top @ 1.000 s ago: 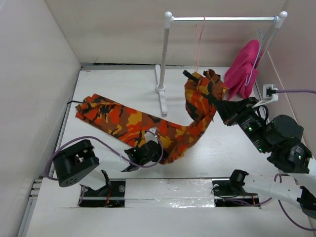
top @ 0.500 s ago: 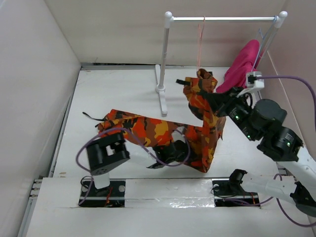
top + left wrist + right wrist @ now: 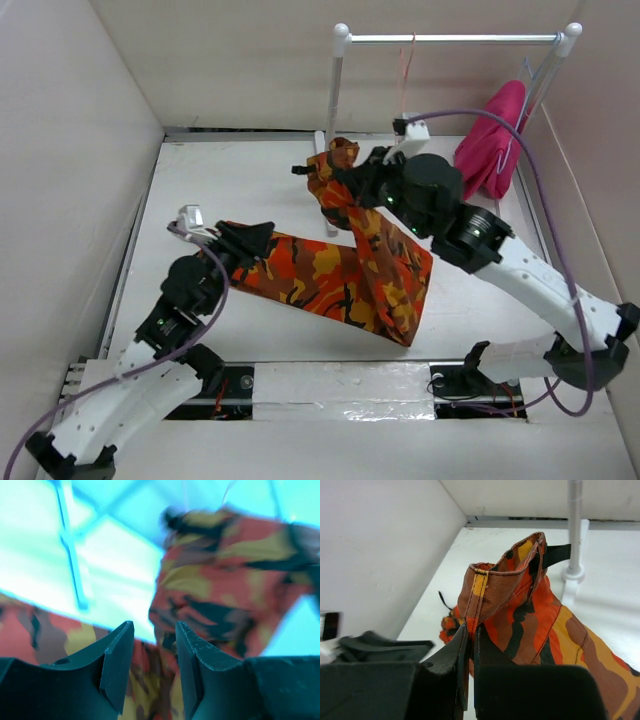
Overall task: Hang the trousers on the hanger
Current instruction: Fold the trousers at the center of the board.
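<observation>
Beside the rail post (image 3: 335,100) — right jaws pinch trousers (image 3: 330,265) | left jaws spread | pink garment (image 3: 495,135) beyond

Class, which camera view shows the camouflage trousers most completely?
Top external: the trousers show nearly whole, one end lifted, the rest trailing on the table. Right wrist shows a stitched edge pinched in the right end effector and only part of the cloth beyond; left wrist, a blurred, tinted patch of cloth.

Beyond my left gripper (image 3: 154,630) the trousers (image 3: 225,565) appear motion-blurred under an overexposed cyan cast, whereas ahead of my right gripper (image 3: 469,630) diffuse, even light renders them sharp.
</observation>
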`<state>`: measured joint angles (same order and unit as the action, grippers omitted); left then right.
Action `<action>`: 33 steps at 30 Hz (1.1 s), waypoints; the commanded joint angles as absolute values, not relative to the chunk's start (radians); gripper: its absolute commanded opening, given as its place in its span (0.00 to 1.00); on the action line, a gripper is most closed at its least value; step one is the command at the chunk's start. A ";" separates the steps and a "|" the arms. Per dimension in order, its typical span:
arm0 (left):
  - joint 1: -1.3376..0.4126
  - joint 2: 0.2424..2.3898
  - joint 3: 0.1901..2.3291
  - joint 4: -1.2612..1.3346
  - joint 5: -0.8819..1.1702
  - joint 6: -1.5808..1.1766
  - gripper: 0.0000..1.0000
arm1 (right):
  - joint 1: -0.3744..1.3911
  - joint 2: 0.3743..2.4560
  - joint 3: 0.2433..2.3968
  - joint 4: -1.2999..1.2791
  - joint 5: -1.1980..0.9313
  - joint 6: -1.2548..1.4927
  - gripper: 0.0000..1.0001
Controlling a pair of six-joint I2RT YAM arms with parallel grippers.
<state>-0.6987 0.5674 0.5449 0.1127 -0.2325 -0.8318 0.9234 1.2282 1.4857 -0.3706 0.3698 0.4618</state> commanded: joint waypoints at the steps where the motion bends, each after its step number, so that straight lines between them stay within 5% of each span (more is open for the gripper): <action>1: -0.596 0.514 0.664 -0.104 -0.152 -0.687 0.36 | 0.931 1.335 1.638 -0.166 0.345 0.454 0.00; 10: -0.584 0.463 0.847 -0.225 -0.267 -0.598 0.38 | 1.069 1.831 1.859 -0.022 0.331 0.468 0.01; 14: -0.584 0.430 0.891 -0.259 -0.342 -0.614 0.37 | 1.104 2.191 2.087 0.003 0.054 0.527 0.22; 15: -0.584 0.404 0.894 -0.258 -0.348 -0.620 0.37 | 1.120 2.300 2.191 -0.039 0.008 0.558 0.32; 16: -0.584 0.391 0.896 -0.258 -0.351 -0.630 0.37 | 1.120 2.334 2.222 -0.054 -0.017 0.557 0.54; 22: -0.584 0.374 0.875 -0.256 -0.402 -0.659 0.38 | 1.140 2.116 1.883 0.063 0.044 0.514 0.79; 27: -0.584 0.480 0.749 -0.129 -0.336 -0.696 0.40 | 1.120 1.797 1.499 0.106 0.167 0.491 0.73; 31: -0.584 0.648 0.644 -0.011 -0.279 -0.713 0.41 | 1.077 1.498 1.137 0.103 0.305 0.529 0.00; 33: -0.584 0.760 0.588 0.078 -0.249 -0.730 0.41 | 1.048 1.339 0.942 0.043 0.333 0.590 0.00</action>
